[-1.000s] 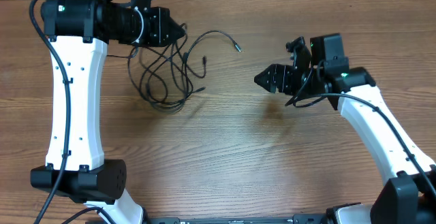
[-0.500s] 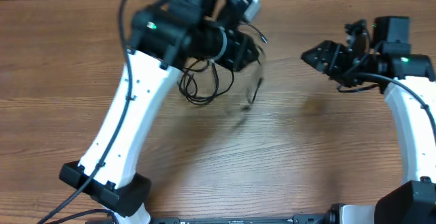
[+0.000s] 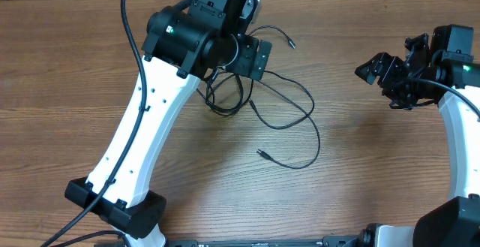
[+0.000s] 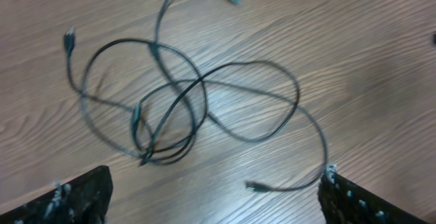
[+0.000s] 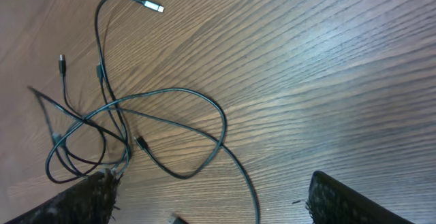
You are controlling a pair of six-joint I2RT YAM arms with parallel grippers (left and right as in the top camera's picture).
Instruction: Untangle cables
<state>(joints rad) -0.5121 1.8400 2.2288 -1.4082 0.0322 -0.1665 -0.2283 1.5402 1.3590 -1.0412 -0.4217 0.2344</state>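
The cables are thin black cords lying loose on the wooden table. A tangled knot sits below my left gripper, and one long loop runs right to a plug end. In the left wrist view the cables lie spread ahead of my open left gripper; one cord passes right by the right fingertip. My right gripper hangs open well to the right of the cords. In the right wrist view the cables show a silver tip, and my right gripper holds nothing.
The left arm's white link slants across the table's left half over bare wood. The right arm stands along the right edge. A thick black arm cable arcs above the left arm.
The left gripper has opened and let the cables go; they now lie spread out, one loop reaching right. The right arm has drawn back to the right and its jaws have opened wider.
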